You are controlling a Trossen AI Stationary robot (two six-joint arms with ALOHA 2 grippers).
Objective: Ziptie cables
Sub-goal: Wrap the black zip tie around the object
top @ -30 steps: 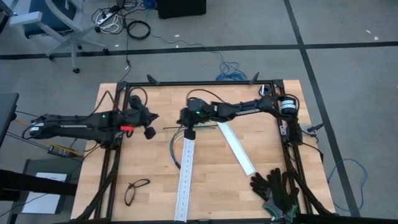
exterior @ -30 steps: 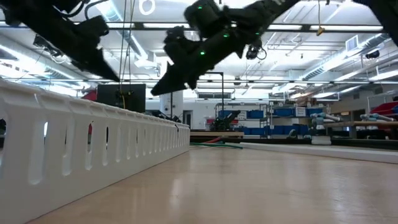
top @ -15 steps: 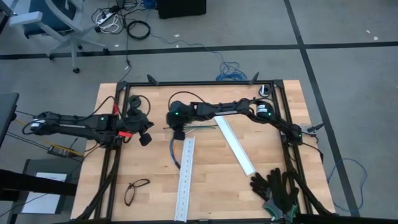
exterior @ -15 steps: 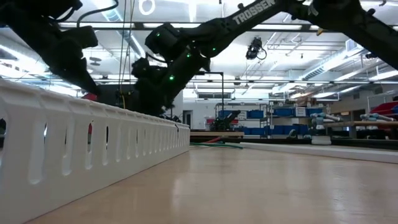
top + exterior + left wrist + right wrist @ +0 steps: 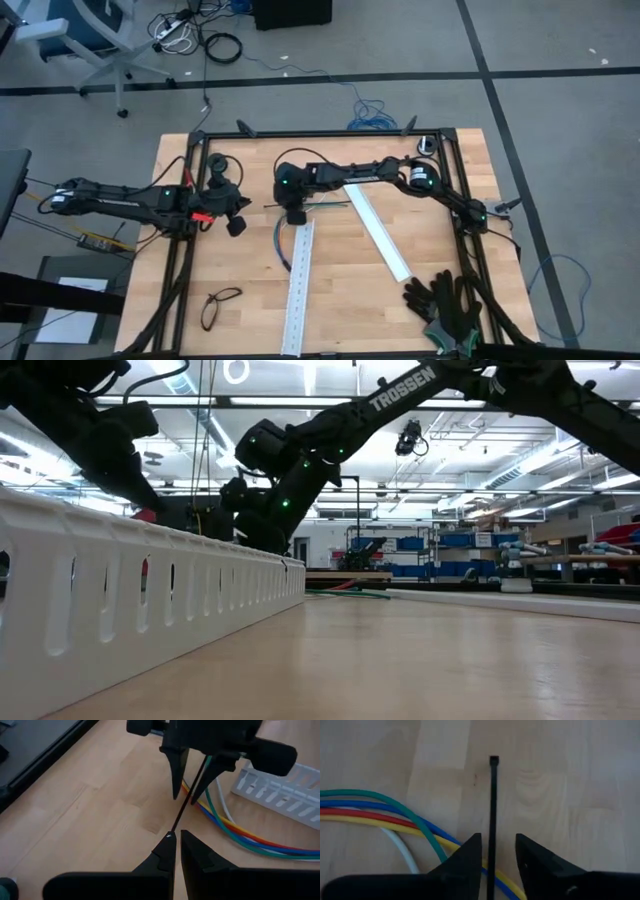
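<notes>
Lowered since earlier, right hand (image 5: 492, 855) straddles zip tie (image 5: 493, 800) over cables (image 5: 395, 812).

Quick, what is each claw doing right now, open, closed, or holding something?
Left gripper: closed, its tips in the air, short of the black zip tie.
Right gripper: open, fingers either side of the zip tie, just above the cables.

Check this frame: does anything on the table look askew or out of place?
One white rail lies diagonally while the other lies straight. Black gloves sit heaped at the table's corner, and eyeglasses lie loose on the wood. The cables fan out unbundled, with the zip tie across them.
</notes>
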